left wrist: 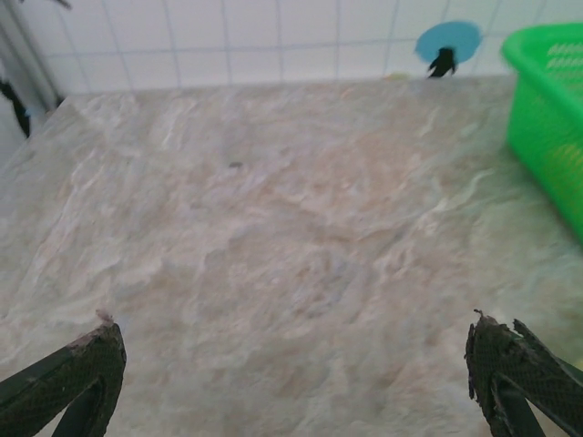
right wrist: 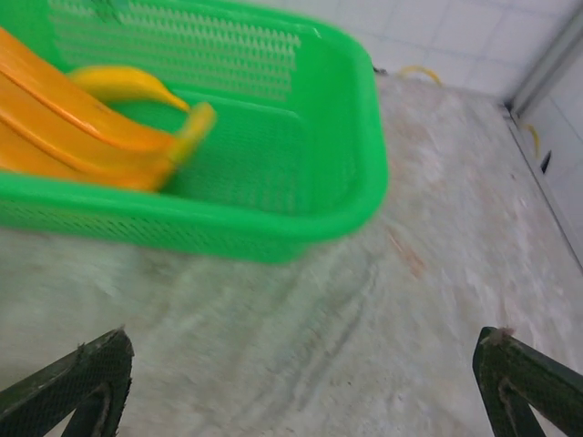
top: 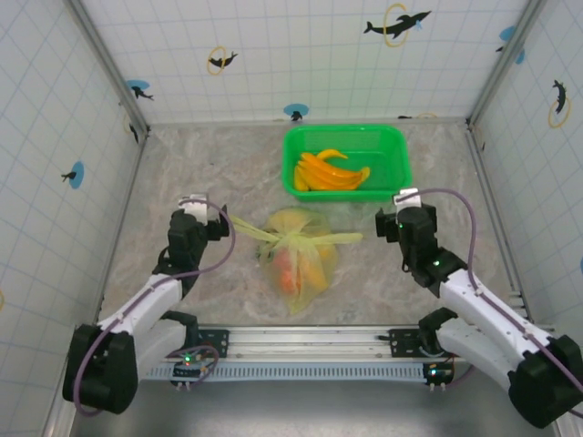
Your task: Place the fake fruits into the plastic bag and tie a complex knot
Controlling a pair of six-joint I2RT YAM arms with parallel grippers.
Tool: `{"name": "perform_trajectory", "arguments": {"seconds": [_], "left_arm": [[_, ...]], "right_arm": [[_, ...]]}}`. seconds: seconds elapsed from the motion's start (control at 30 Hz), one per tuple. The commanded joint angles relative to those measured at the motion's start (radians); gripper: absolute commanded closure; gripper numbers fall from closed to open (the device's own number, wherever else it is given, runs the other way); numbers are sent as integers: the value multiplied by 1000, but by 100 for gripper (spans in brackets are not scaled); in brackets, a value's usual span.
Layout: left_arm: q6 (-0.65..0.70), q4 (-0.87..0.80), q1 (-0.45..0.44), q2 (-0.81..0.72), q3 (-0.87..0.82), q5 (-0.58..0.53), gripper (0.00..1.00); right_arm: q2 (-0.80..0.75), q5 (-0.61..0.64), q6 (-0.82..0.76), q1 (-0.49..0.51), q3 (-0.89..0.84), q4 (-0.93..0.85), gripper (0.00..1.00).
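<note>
Bag (top: pixel 296 259) and fruits lie on a marbled desk (top: pixel 209 164) that takes up the middle of the top view, closed in by tiled walls (top: pixel 273 55) with small dolphin stickers.

Two arms reach up from the bottom edge. The left arm (top: pixel 146 309) rises from the lower left corner and the right arm (top: pixel 483 309) from the lower right.

A green basket (top: pixel 399 159) sits in the upper centre, close to the back wall. It also shows at the right edge of the left wrist view (left wrist: pixel 547 109) and across the upper left of the right wrist view (right wrist: pixel 228 223).

The bag rests at the centre of the top view, just below the basket and between the two arms. It touches neither arm. Its neck is gathered, and the handles spread out to the left and right. Orange and red fruits (top: pixel 290 270) show through the thin plastic.

Yellow-orange bananas (top: pixel 328 173) lie in the left half of the basket, seen close up in the upper left of the right wrist view (right wrist: pixel 82 127).

The left tool (top: pixel 195 204) is left of the bag. Its jaws stand wide apart over bare desk (left wrist: pixel 291 360) and hold nothing. The right tool (top: pixel 406 197) is right of the bag, below the basket's right corner. It too is spread wide and holds nothing (right wrist: pixel 301 364), with bare desk between its tips.
</note>
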Motion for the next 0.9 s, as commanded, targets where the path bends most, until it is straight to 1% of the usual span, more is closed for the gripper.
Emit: {"name": "perform_trajectory", "arguments": {"seconds": [0.0,0.03,0.1,0.13,0.17,0.23,0.3,0.33,0.4,0.43,0.47,0.5,0.53,0.57,0.63,0.67,0.73,0.8,0.87], "left_arm": [[-8,251,101,95,-63,1,2],[-29,264,130,133,-80,15,2],[-49,290,159,177,-106,22,2],[-53,307,167,194,-122,28,2],[-64,332,170,214,-136,17,2],[-85,420,174,266,-164,6,2],[-41,491,174,341,-166,-9,2],[-17,581,174,390,-184,-30,2],[-47,758,179,454,-246,-119,2],[-60,883,186,488,-296,-134,3],[-54,1043,196,534,-347,-95,2],[-39,1101,199,550,-366,-49,2],[-23,989,200,522,-343,-8,2],[-11,886,198,504,-306,26,2],[-15,922,202,521,-306,19,2],[-16,893,201,516,-298,22,2],[-29,865,215,518,-281,42,2],[-41,827,237,516,-268,83,2],[-40,829,237,516,-268,82,2]], "right_arm": [[15,-40,-20,-75,-160,270,1],[15,-91,-15,-120,-214,360,1],[37,-188,-41,-194,-312,543,1],[64,-200,-51,-223,-355,629,1],[102,-181,-23,-253,-379,679,1],[188,-196,-7,-313,-378,709,1],[288,-197,-54,-340,-394,817,1],[340,-207,-92,-351,-409,890,1],[434,-262,-76,-398,-463,1111,1],[453,-276,-53,-429,-438,1072,0],[448,-337,-40,-458,-385,942,0],[470,-434,-39,-505,-391,995,0],[482,-480,-21,-538,-384,993,0],[475,-513,-9,-563,-358,924,0],[482,-544,2,-583,-379,984,0],[473,-553,-4,-582,-374,958,0],[483,-542,-5,-579,-367,964,0],[531,-535,15,-591,-291,864,0],[586,-585,7,-604,-224,792,0]]}}
